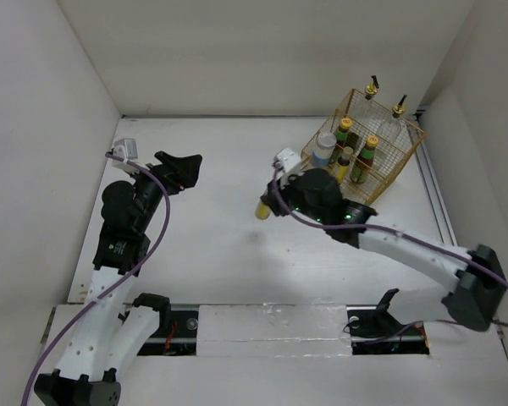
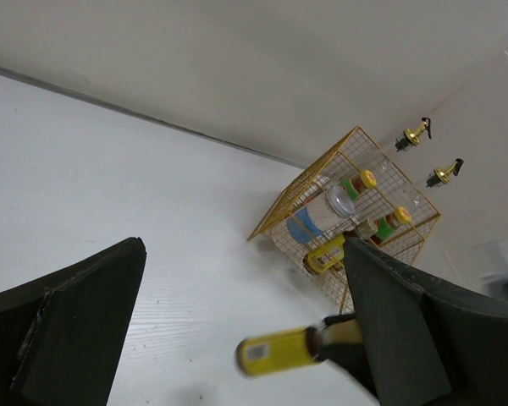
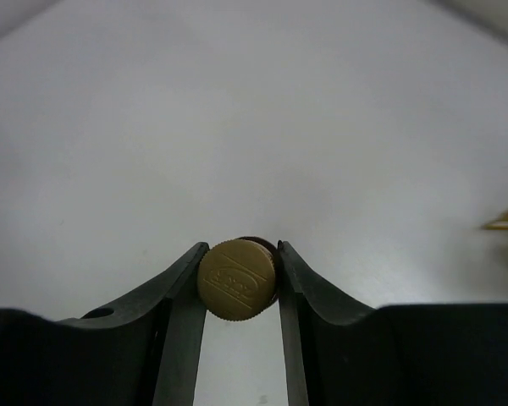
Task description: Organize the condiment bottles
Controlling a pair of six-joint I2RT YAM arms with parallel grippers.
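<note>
My right gripper (image 1: 271,204) is shut on the gold cap (image 3: 237,279) of a small yellow bottle (image 1: 262,209) and holds it above the table, left of the gold wire basket (image 1: 402,165). The held bottle also shows in the left wrist view (image 2: 279,351). In the basket stand two tall clear glass bottles with gold pourers (image 1: 371,89) (image 1: 398,110), two green-red-labelled yellow-capped bottles (image 1: 344,134) (image 1: 370,152), a white blue-banded bottle (image 1: 324,148) and another small yellow bottle (image 1: 344,162). My left gripper (image 1: 179,169) is open and empty, far to the left.
The basket (image 2: 303,183) stands in the back right corner, close to the white walls. White walls enclose the table on the left, back and right. The right arm stretches across the table's right half.
</note>
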